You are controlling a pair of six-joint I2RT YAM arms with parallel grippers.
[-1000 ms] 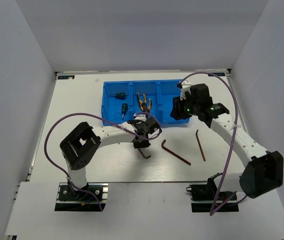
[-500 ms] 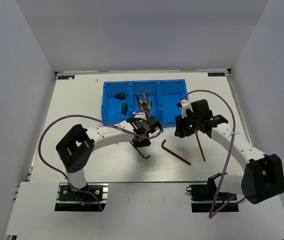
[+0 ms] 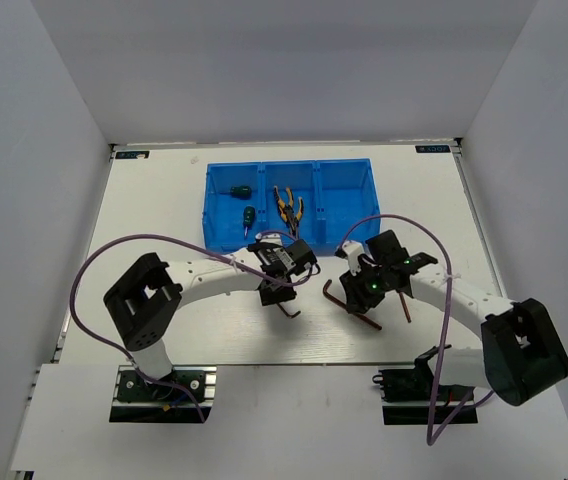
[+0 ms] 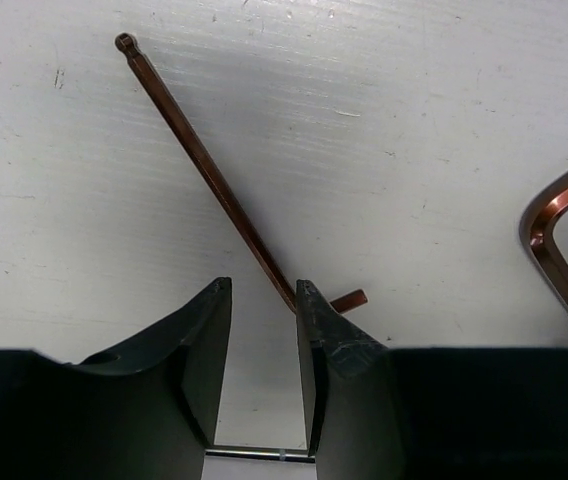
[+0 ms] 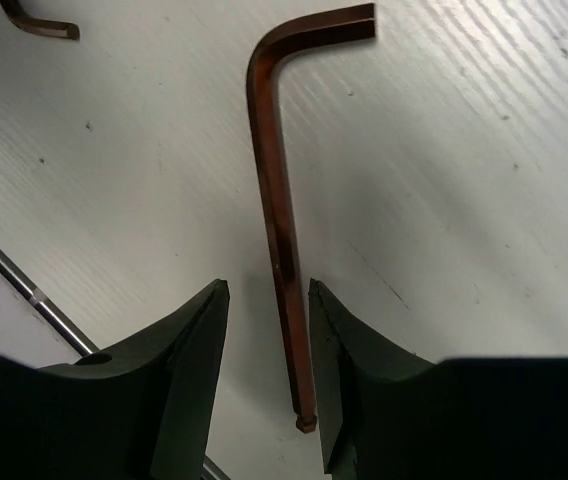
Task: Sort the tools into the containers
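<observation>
moved: right gripper (image 3: 362, 292) has swung off the right end of the blue bin (image 3: 208, 210) and come down over the thick hex key (image 5: 269, 160). Left gripper (image 3: 282, 284) has barely shifted and is still low over the thin hex key (image 4: 199, 155).
left fingers: parted, clamping nothing. The thin key's shaft runs in toward the gap. Its bend and short leg sit right at the tip of the finger on the picture's right.
right fingers: parted, clamping nothing. The thick key's long shaft lies in the gap, off-centre, no contact that I can see.
keys: all three flat on the table (image 3: 164, 200), in front of the bin. Third hex key (image 3: 405, 312) is just beside the right gripper, partly hidden by the arm.
bin: screwdrivers (image 3: 239, 190) in the left compartment, pliers (image 3: 287, 206) in the middle one.
step: looks like pre-grasp, one key per arm.
how: centre each shaft in its gap before closing. Lower until the tips almost touch the table, since the keys lie flat and thin. Left should slide off the bend onto straight shaft, or the key may pivot out. Close slowly, lift straight up, confirm the hold, then carry. Right compartment is the likely target.
</observation>
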